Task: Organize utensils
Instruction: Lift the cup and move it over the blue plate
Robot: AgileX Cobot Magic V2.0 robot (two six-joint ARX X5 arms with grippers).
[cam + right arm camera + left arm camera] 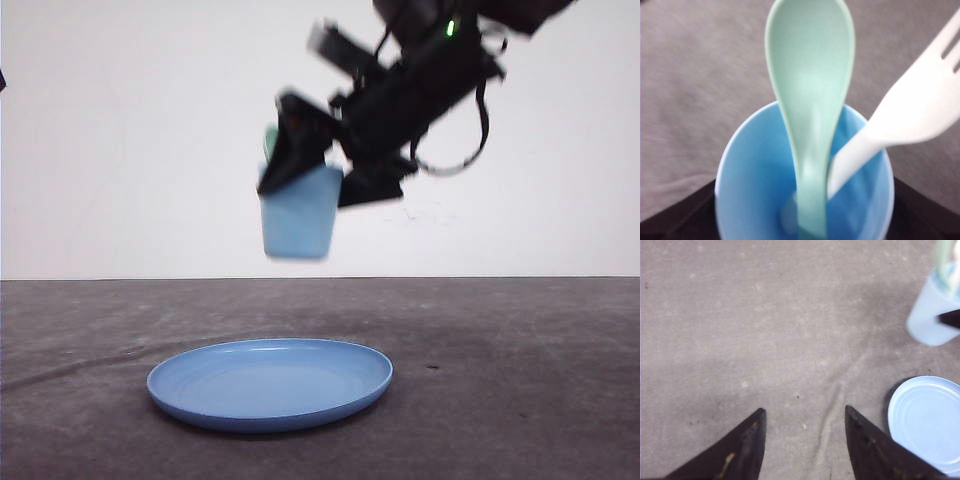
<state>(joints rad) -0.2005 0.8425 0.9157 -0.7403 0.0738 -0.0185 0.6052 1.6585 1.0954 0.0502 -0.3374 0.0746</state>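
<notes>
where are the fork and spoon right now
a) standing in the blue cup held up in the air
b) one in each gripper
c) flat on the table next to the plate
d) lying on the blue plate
a: the right wrist view shows the green spoon and white fork standing handle-down in the blue cup, which the right gripper holds above the plate.

Plain white wall (120, 140); grey table (520, 380).
</notes>
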